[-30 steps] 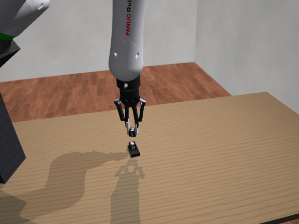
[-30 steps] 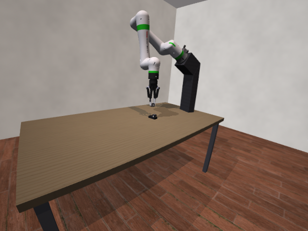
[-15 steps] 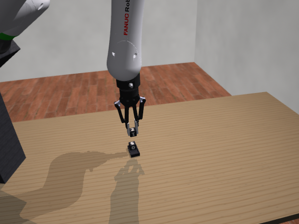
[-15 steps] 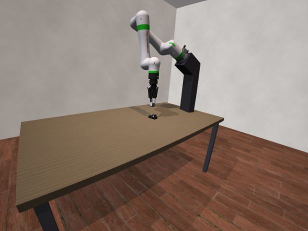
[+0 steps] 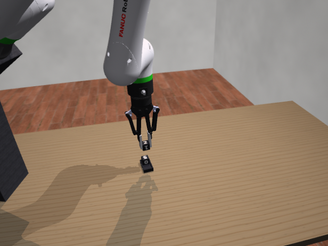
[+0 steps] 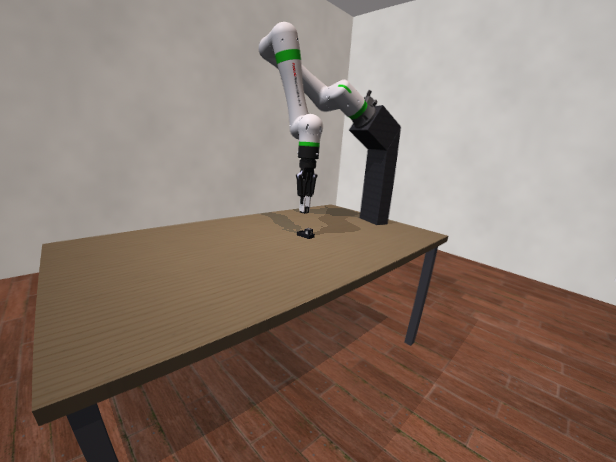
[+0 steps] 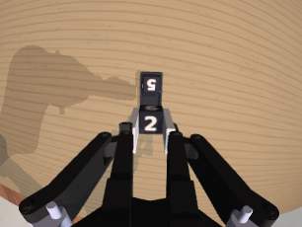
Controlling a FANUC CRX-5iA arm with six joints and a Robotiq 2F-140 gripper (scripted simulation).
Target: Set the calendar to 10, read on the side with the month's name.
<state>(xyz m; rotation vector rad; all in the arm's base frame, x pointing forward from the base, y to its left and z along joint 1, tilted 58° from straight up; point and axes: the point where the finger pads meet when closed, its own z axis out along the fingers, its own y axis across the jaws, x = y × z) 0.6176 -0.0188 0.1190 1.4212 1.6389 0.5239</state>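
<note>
My gripper (image 5: 145,144) is shut on a small black cube (image 5: 145,146) and holds it in the air above the tray. In the top view the cube's top face shows a 2 and its near face a 1. In the wrist view the held cube (image 7: 151,122) shows a 2 between the fingertips. The black tray (image 5: 146,165) lies flat on the table below. A second black cube (image 5: 145,159) stands in the tray's far part; in the wrist view its top face (image 7: 151,85) shows a 5. The near part of the tray looks empty. Gripper (image 6: 304,206) and tray (image 6: 305,235) appear tiny in the exterior view.
The arm's dark pedestal (image 6: 378,170) stands at the table's far corner, and its edge (image 5: 9,162) shows at the left of the top view. The arm's shadow falls on the wooden table (image 5: 186,173) left of and before the tray.
</note>
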